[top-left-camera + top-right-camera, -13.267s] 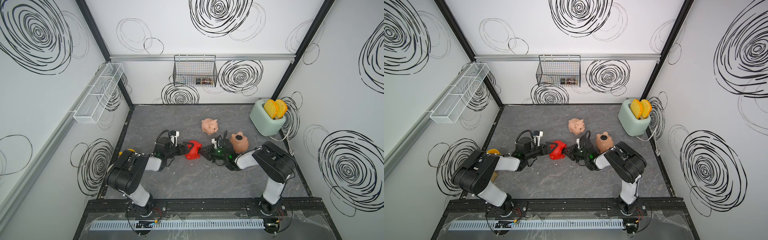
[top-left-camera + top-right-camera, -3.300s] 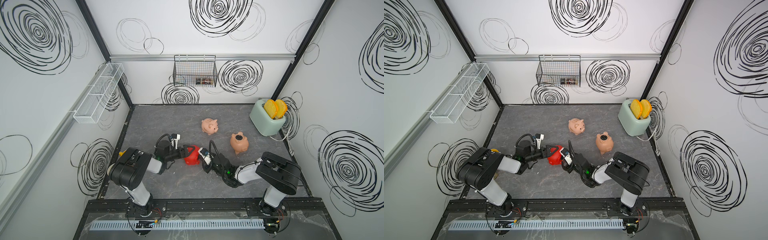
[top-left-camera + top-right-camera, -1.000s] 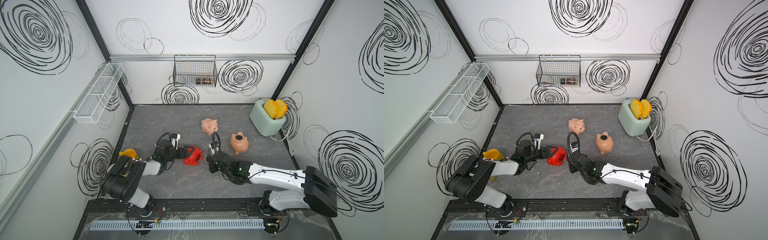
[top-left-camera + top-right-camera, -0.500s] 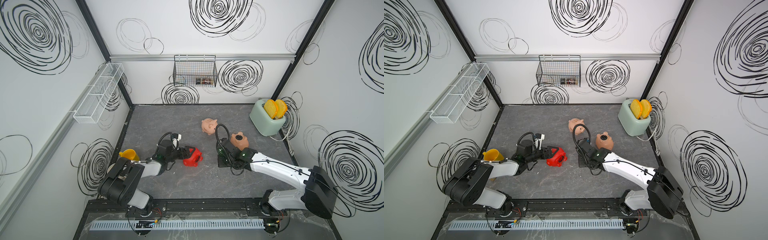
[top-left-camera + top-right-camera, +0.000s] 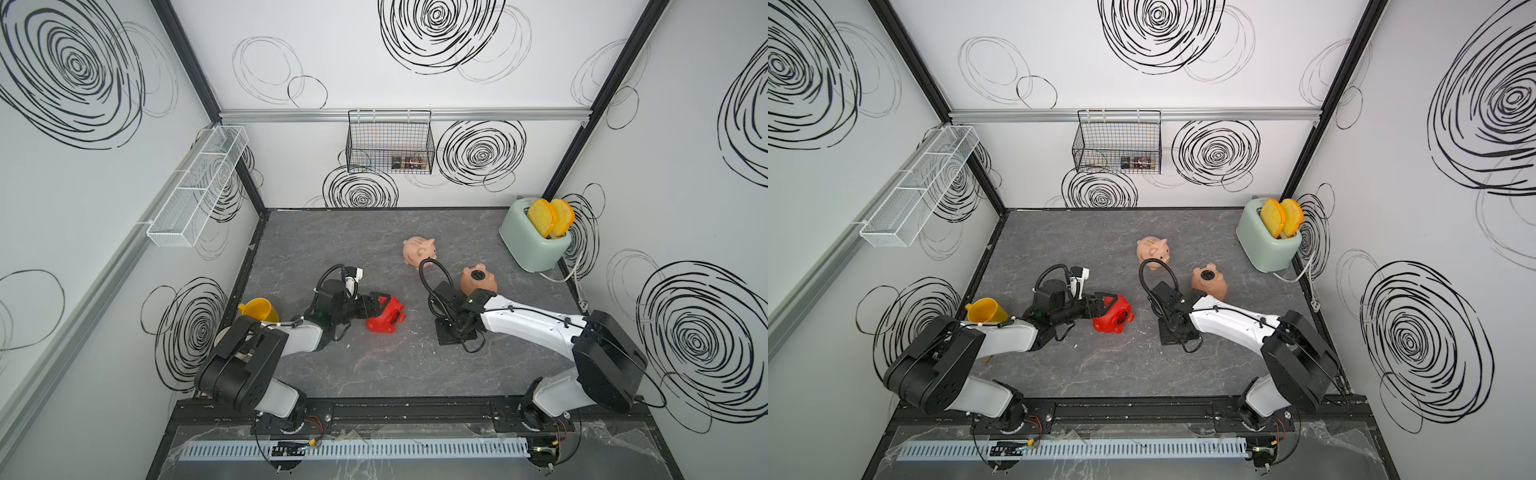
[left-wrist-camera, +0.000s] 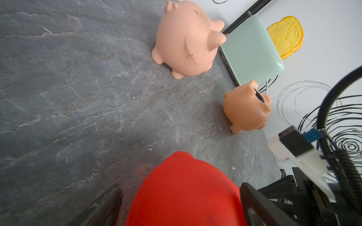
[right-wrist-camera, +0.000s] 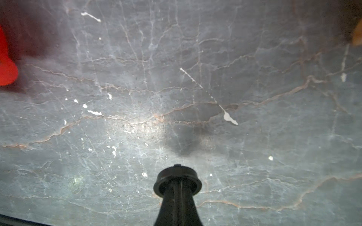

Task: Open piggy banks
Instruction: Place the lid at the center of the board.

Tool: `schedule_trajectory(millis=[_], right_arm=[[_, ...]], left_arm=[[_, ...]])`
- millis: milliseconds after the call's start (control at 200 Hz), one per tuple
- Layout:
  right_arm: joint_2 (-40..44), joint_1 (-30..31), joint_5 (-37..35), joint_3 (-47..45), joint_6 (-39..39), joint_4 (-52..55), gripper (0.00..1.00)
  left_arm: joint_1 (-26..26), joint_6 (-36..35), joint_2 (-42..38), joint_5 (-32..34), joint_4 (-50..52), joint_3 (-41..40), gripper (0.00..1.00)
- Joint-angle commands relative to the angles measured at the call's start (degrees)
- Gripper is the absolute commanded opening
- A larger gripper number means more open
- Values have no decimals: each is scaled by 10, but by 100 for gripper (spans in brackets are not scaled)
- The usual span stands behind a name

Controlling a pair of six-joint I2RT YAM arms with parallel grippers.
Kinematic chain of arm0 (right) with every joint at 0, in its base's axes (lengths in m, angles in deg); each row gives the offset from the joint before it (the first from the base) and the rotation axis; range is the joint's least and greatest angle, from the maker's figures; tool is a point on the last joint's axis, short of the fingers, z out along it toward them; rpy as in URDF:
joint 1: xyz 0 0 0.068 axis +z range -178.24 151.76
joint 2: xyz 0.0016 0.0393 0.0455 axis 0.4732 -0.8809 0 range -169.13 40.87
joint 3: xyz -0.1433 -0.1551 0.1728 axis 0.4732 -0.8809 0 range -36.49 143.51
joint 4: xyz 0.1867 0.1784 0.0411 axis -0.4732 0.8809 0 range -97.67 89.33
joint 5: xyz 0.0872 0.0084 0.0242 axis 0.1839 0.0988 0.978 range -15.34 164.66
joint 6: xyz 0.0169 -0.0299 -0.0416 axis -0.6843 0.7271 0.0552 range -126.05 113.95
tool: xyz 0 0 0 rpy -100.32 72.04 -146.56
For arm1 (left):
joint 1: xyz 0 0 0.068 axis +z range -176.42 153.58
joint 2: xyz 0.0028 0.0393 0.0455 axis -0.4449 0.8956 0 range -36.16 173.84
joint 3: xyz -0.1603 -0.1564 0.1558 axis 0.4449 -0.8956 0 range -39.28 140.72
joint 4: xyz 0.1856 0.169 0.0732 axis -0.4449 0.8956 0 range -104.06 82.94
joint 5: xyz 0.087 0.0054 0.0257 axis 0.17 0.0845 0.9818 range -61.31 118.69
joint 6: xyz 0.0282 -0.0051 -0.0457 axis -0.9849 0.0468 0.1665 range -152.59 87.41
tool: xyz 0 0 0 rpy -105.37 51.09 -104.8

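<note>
Worktop (image 5: 374,374): dark grey, stone-patterned, walled on three sides. Item 1, red piggy bank (image 5: 385,318): left of centre, lying on its side, the round belly hole open and facing the right arm. Whether it rests on the worktop or sits just off it cannot be told. Left end effector (image 5: 378,306): clamped on the red piggy bank, one dark finger (image 6: 109,205) on each flank in the left wrist view. Item 2, black plug (image 7: 176,172): round, out of any bank, pinched at the tip of the right end effector (image 7: 177,185), whose fingers are together on it. It is held close over bare worktop, its shadow just beside it, and well apart from the red piggy bank. Item 3, pink piggy bank (image 5: 419,251): upright on its feet, behind centre, free of both arms. Item 4, tan piggy bank (image 5: 478,284): on its back just behind the right arm, its own fitted plug (image 5: 478,274) in place and facing up. Other stock: mint toaster (image 5: 528,245) in the back right corner with two bread slices (image 5: 548,216) standing in it, a yellow cup (image 5: 257,311) at the left edge beside the left arm, a black wire basket (image 5: 390,145) on the back wall, and a white wire shelf (image 5: 199,195) on the left wall.
</note>
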Motion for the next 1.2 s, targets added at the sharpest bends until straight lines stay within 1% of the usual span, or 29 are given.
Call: schedule_trajectory(millis=[0, 245, 435, 515, 615, 690, 780, 971, 1041, 1071, 1116, 1196], right_arm=[[-17, 4, 9, 15, 6, 24, 1], [-42, 4, 13, 11, 5, 16, 4], [-56, 4, 17, 7, 8, 10, 9], [-60, 5, 17, 7, 8, 9, 12], [-52, 5, 18, 7, 6, 7, 19], [-40, 6, 19, 8, 5, 10, 22], [-25, 7, 18, 7, 1, 17, 23], [24, 13, 15, 0, -5, 10, 22], [54, 16, 19, -6, -6, -17, 23], [69, 18, 23, -10, -12, -34, 24], [91, 19, 37, -24, -20, -73, 27], [123, 27, 61, -51, -43, -150, 27]], left_arm=[[-3, -19, 2, 19, 41, 2, 96], [-3, -17, 3, 16, 41, 2, 96], [-2, -16, 4, 14, 41, 3, 96], [-3, -16, 4, 14, 41, 3, 96], [-3, -17, 3, 14, 41, 3, 96], [-2, -17, 2, 14, 41, 3, 96], [-3, -16, 3, 13, 41, 3, 96], [-2, -15, -5, 13, 41, 1, 96], [-3, -11, -13, 14, 41, -1, 96], [-3, -8, -17, 14, 41, -2, 96], [-3, -2, -23, 13, 41, -3, 96], [-5, 7, -36, 18, 41, -6, 96]])
